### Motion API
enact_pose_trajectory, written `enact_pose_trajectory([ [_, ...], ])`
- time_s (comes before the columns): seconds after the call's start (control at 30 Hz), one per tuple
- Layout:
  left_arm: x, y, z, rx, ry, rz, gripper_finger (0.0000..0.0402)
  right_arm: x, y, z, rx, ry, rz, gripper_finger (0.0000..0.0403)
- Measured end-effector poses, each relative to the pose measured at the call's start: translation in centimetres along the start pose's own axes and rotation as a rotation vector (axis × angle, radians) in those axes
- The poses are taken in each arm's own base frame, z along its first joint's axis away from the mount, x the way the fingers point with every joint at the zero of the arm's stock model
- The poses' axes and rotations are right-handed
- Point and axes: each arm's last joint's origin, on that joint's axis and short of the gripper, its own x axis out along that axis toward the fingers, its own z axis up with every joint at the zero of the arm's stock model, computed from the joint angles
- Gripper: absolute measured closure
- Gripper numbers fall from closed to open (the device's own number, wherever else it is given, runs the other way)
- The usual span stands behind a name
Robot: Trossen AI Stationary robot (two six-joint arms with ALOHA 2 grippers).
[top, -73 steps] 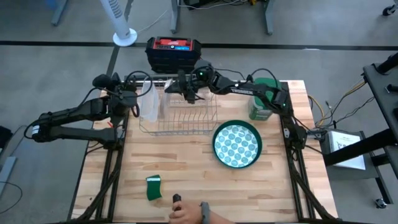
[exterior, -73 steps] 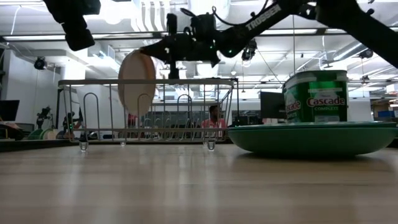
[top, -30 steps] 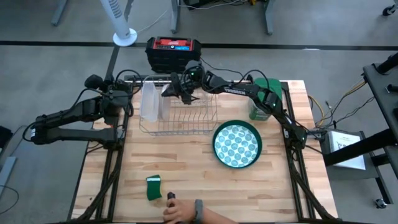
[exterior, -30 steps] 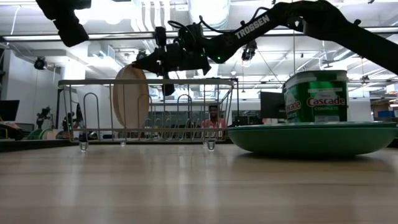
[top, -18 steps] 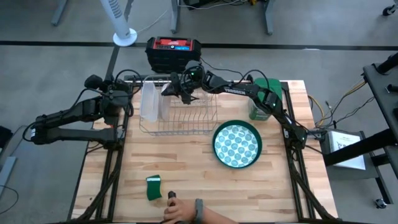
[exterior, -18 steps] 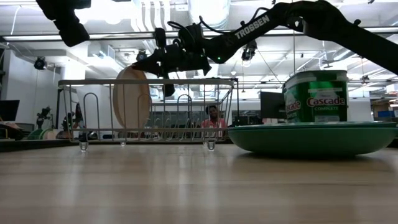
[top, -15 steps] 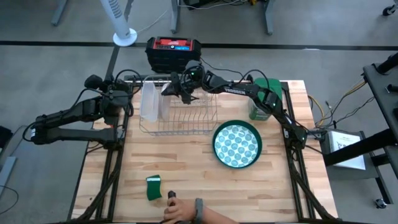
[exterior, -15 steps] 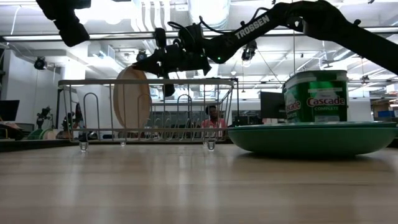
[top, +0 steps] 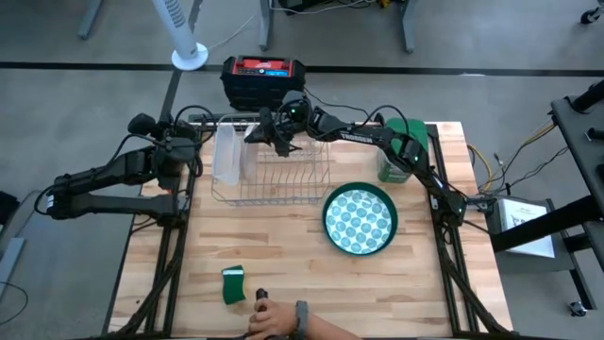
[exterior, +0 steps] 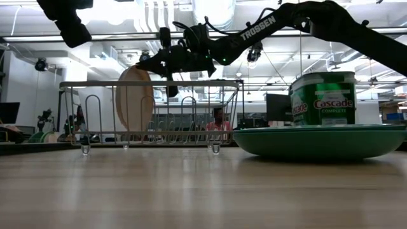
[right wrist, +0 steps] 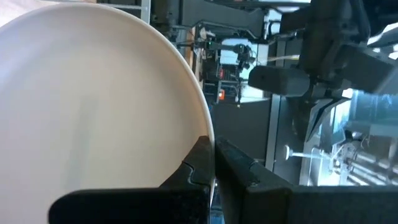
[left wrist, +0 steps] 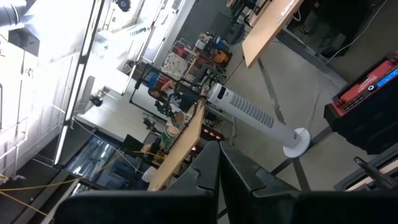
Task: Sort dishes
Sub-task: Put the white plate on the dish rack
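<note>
A whitish plate (top: 226,156) stands on edge at the left end of the wire dish rack (top: 283,178), its lower edge down among the rack's wires (exterior: 135,102). My right gripper (top: 252,135) reaches over the rack from the right and is shut on this plate. A teal patterned plate (top: 359,219) lies flat on the table to the right of the rack. My left gripper (top: 143,123) is shut and holds nothing, raised beyond the table's far left corner, pointing into the room (left wrist: 219,155). My right gripper (right wrist: 213,155) pinches the whitish plate's rim (right wrist: 205,132) between its two fingers, at the plate's upper part (exterior: 141,65). The fingers come nearly level from the table's right, above the rack's top wire. The plate stands upright inside the rack.
A green Cascade canister (top: 401,151) stands at the far right, behind the teal plate. A small green sponge (top: 233,284) lies near the front edge, beside a person's hand (top: 278,321). A red and black case (top: 264,80) sits beyond the far edge.
My right gripper has gone toward the table's left and down with the whitish plate, which has sunk a little deeper, standing upright inside the rack's left end. Over the last second both have kept nearly still.
</note>
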Motion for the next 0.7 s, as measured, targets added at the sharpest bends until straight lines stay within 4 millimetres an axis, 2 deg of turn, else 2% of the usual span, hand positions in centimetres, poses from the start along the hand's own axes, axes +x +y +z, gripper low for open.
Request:
enact_pose_trajectory([
  [0.23, 0.0, 0.0, 0.0, -0.005, 0.000, 0.000, 0.0401, 0.0, 0.2, 0.0, 0.053, 0.024, 0.006, 0.0403],
  [0.57, 0.0, 0.0, 0.0, -0.003, 0.000, 0.000, 0.0401, 0.8, 2.7, -0.4, -0.027, -0.020, -0.024, 0.0403],
  [0.7, 0.0, 0.0, 0.0, -0.002, 0.000, 0.000, 0.0401, 0.9, 2.8, -0.4, -0.027, -0.022, -0.024, 0.0403],
])
